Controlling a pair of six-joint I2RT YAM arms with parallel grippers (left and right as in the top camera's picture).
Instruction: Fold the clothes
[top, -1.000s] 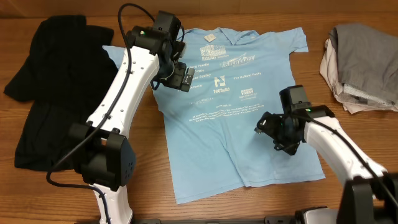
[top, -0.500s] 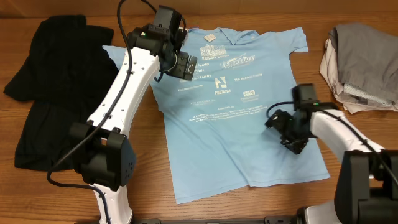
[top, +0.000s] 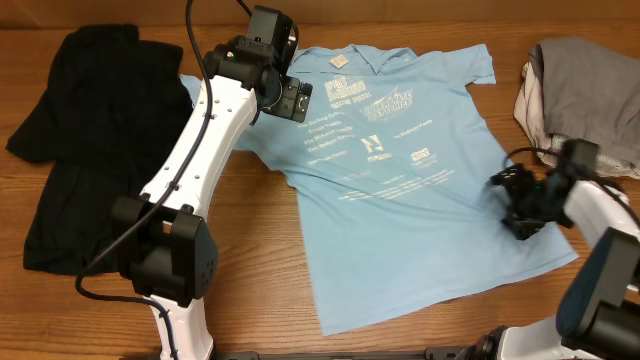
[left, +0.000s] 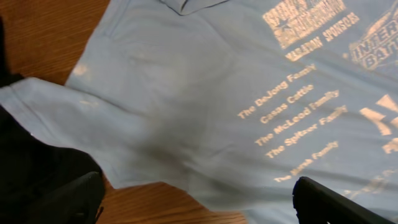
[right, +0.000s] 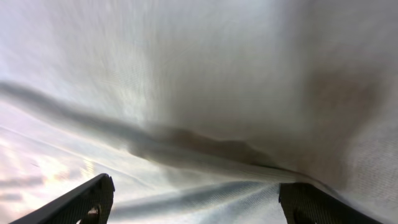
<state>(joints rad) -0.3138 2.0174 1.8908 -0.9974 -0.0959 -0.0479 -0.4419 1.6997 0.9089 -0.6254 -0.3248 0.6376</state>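
Now the light blue T-shirt (top: 420, 230) lies spread on the desk (top: 250, 260), printed side up, between a black shirt (top: 80, 150) and a pile of grey and beige garments (top: 580, 90). The left gripper (top: 297, 100) hovers over the shoulder area beside the collar, jaws spread wide with nothing between them. The right gripper (top: 520, 205) sits at the T-shirt's right edge, jaws also wide apart over a rumpled ridge of fabric, pinching nothing.

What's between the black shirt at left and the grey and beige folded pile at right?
The light blue printed T-shirt, spread flat on the wooden table, as the overhead view shows.
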